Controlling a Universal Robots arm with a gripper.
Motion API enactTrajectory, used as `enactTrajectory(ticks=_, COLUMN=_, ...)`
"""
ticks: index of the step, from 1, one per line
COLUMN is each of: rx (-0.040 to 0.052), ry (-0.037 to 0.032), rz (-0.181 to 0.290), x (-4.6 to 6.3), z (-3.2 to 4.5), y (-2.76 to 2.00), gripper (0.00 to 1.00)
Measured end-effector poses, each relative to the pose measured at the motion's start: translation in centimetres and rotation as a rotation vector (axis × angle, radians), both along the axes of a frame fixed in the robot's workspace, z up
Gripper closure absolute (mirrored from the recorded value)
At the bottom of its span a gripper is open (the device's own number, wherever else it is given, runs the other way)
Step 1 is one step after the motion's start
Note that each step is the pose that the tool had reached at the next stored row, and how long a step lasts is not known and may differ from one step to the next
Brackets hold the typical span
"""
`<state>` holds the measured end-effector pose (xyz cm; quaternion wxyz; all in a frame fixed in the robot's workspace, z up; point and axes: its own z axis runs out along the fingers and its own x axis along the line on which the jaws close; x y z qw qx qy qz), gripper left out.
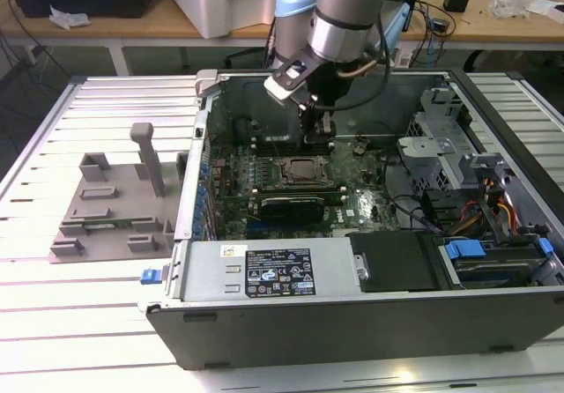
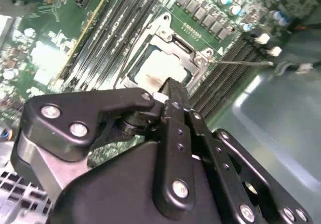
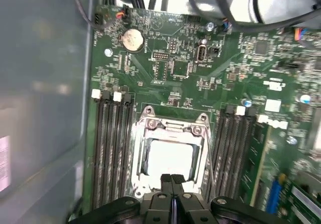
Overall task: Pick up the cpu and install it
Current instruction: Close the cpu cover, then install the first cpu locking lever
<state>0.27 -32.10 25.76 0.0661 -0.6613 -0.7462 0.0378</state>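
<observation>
Cpu (image 3: 170, 157) looks seated in the socket (image 3: 173, 127). Gripper (image 3: 172, 180) is closed on nothing, tips over the cpu's edge. My worry: pressing down off-centre tilts it and bends pins.

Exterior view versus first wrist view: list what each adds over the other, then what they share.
Exterior view: the grey tray beside the computer case, and the arm reaching into it. First wrist view: the round coin battery on the motherboard, and the memory slots flanking the socket. Both: the cpu lying in its socket, with the gripper shut, close by it.
</observation>
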Motion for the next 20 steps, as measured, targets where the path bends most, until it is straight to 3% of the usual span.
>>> enactTrajectory(ticks=4, rx=-0.0002, ry=0.0001, rz=0.000, x=0.00, z=1.12, y=0.00, gripper=0.89)
enactTrajectory(ticks=13, rx=-0.0002, ry=0.0002, rz=0.003, x=0.00, z=1.24, y=-0.01, gripper=0.89)
enactTrajectory(ticks=15, rx=0.0000, ry=0.0001, rz=0.069, x=0.02, z=1.23, y=0.00, gripper=0.89)
enactTrajectory(ticks=17, rx=-0.0001, ry=0.0001, rz=0.185, x=0.02, z=1.23, y=0.00, gripper=0.89)
enactTrajectory(ticks=18, rx=-0.0001, ry=0.0000, rz=0.222, x=0.02, z=1.23, y=0.00, gripper=0.89)
enactTrajectory(ticks=20, rx=-0.0001, ry=0.0001, rz=0.355, x=0.02, z=1.23, y=0.00, gripper=0.89)
